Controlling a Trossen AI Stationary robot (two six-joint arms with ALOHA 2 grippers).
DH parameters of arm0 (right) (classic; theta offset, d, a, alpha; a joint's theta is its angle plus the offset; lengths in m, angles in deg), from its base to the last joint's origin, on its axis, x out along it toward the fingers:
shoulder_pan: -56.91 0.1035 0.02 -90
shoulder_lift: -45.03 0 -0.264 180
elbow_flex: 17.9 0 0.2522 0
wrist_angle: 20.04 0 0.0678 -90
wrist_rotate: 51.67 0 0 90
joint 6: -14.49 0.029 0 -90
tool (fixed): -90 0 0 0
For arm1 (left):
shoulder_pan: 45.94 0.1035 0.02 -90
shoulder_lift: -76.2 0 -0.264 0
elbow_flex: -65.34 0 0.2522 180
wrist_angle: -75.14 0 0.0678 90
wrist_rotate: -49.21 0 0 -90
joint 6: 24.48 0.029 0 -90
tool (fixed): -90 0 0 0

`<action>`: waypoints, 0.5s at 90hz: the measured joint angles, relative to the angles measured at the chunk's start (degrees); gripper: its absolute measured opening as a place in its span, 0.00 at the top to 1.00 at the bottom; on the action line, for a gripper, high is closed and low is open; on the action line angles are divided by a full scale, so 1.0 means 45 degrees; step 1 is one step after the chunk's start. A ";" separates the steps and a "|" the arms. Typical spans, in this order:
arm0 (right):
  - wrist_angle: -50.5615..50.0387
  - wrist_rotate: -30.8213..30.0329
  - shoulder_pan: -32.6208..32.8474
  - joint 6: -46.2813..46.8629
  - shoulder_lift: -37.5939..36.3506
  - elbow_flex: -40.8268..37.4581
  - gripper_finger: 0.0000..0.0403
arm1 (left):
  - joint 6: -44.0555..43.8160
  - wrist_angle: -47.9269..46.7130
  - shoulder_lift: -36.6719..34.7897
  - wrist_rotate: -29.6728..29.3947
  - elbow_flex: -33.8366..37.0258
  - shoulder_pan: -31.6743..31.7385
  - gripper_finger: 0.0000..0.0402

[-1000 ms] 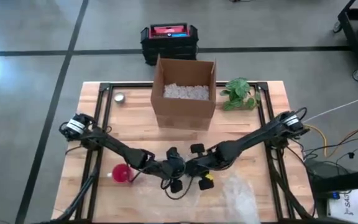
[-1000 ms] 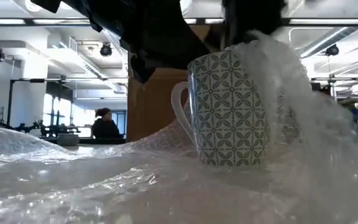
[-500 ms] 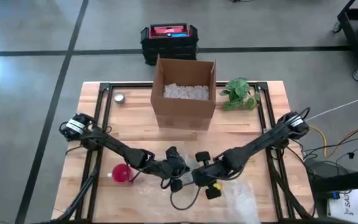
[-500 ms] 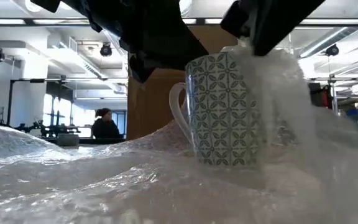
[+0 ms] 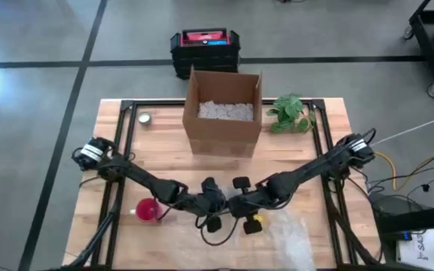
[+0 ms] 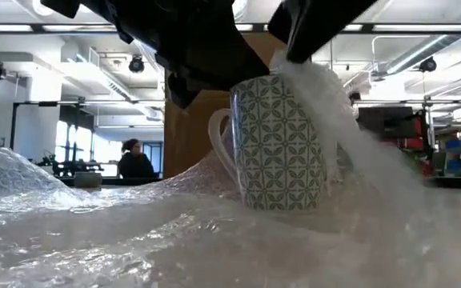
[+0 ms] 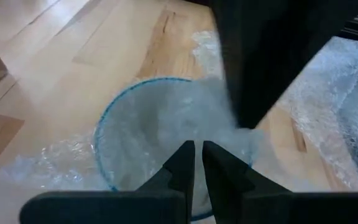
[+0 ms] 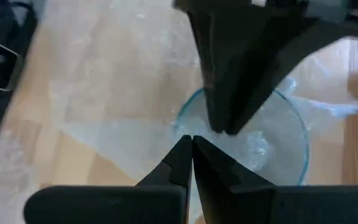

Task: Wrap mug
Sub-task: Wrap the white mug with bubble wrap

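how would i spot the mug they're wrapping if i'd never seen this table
Start at the cardboard box at the table's back middle, then come toward the front edge, where both arms meet. The mug stands upright there on crinkled clear bubble wrap; its green-and-white leaf lattice and white handle single it out.

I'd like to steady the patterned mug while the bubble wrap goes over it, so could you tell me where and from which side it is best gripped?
Probably the rim, from straight above. The mug stands upright with its mouth open upward, and the handle is thin and curved. The bubble wrap already drapes one flank, so the sides are poorly reachable.
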 joint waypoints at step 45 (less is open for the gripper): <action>0.0651 0.0234 -0.0841 -0.0694 0.1531 -0.0134 1.00 | -0.0005 -0.0026 0.0000 -0.0023 -0.0019 -0.0010 0.95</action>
